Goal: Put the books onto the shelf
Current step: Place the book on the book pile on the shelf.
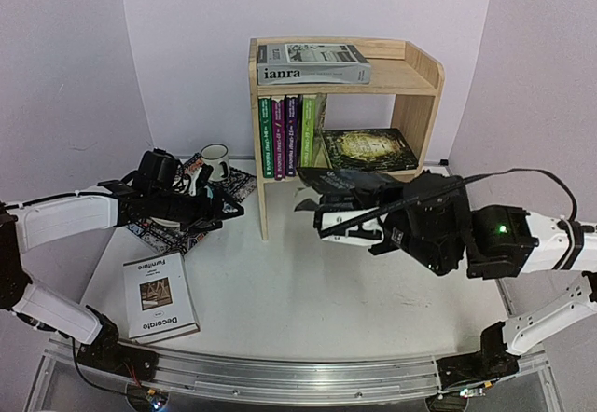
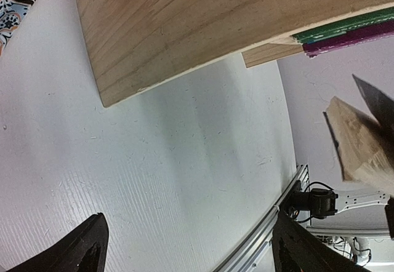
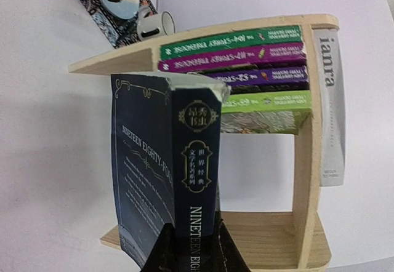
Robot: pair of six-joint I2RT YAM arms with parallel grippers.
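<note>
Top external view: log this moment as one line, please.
left pincer: open, empty, beside shelf | right pincer: shut on dark blue book, facing shelf | Decorate book: flat on table

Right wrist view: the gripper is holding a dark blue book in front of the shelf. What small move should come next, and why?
Probably ease the right gripper forward toward the lower tier of the shelf. It is shut on the dark blue book, which hangs just short of the shelf, and the upright paperbacks fill only that tier's left end.
</note>
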